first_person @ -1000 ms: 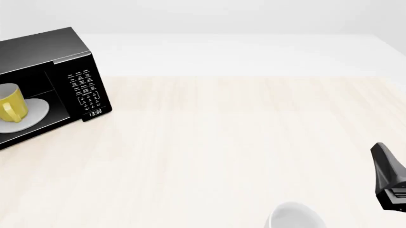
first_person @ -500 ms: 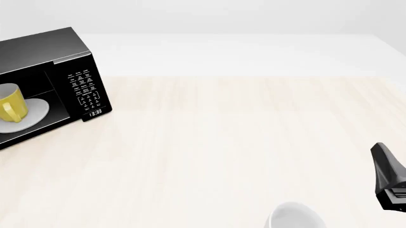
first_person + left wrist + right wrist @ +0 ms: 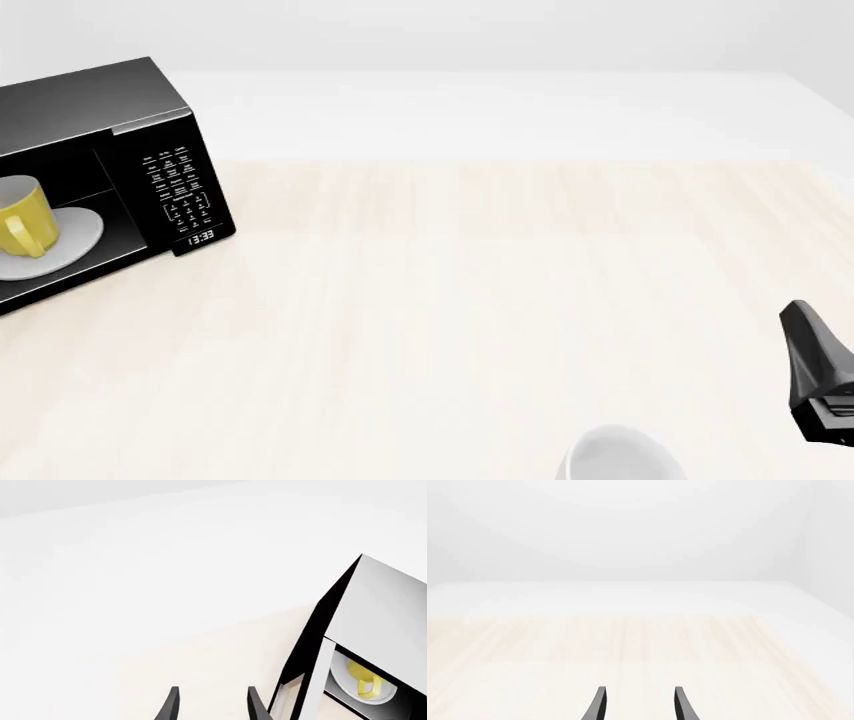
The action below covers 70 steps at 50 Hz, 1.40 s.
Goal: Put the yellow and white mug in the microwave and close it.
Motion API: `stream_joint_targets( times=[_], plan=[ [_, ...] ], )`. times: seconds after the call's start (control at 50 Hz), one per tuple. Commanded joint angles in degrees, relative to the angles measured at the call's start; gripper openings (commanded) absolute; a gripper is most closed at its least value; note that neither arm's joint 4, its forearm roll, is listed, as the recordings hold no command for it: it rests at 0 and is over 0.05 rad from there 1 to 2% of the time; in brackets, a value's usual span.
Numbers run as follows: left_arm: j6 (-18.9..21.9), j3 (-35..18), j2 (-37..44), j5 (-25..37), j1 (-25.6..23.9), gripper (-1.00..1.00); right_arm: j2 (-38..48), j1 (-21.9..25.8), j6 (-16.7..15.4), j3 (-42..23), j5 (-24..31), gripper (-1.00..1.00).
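Note:
The black microwave [image 3: 160,170] stands at the table's far left, its cavity open toward me. Inside it the yellow and white mug [image 3: 20,215] sits upright on the white round plate [image 3: 74,235]. In the left wrist view the microwave [image 3: 373,605] appears beside my left gripper [image 3: 210,705], and the mug [image 3: 363,681] shows in the cavity. That gripper is open, holds nothing and stays outside the microwave. My right gripper [image 3: 790,312] hovers at the table's right edge, far from the microwave; the right wrist view shows the right gripper [image 3: 637,705] open and empty.
A plain white cup [image 3: 617,455] stands at the table's near edge, left of the right gripper. The microwave's button panel [image 3: 180,190] with its clock display faces the table's middle. The left arm is outside the front view.

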Motion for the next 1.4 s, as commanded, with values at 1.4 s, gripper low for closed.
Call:
stream_joint_targets(
  times=[1.4],
  plan=[
    [12.9, 11.8, 7.5, -10.0, 5.1, 1.0, 0.2, -0.1, 0.0, 0.0, -0.1, 1.0]
  ],
)
